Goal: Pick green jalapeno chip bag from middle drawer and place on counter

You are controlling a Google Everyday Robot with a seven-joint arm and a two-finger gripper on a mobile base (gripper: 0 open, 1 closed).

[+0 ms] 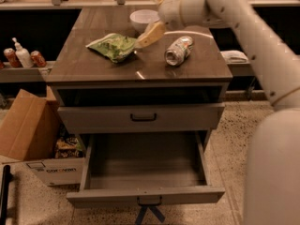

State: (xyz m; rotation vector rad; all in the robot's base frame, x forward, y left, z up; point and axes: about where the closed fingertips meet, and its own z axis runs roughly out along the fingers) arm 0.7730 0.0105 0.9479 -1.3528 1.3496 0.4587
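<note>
The green jalapeno chip bag (115,47) lies flat on the counter (93,71), just left of the gripper (139,42) and below its tip; its near edge meets the claw's tan end, though whether the two touch or merely overlap is unclear; the claw is spread, not pressed together or pinching the bag. The bag is crumpled green foil with pale patches on its face, slack and irregular in outline, with its lettering too soft to read.

The counter is a glossy brown-grey slab carrying curved light streaks. To the claw's right a metal can (178,50) lies on its side, shiny and cylindrical; behind the claw, close by, sits a round white bowl (144,18). The smooth cream-white arm (234,13) runs up and rightward from the claw.

Well below the claw, the middle drawer (145,195) stands pulled out, a plain grey box with blue strips at its centre handle; above it a shut grey drawer front (93,118) bears a black bar handle. Far down to the left rests a brown cardboard box (23,125).
</note>
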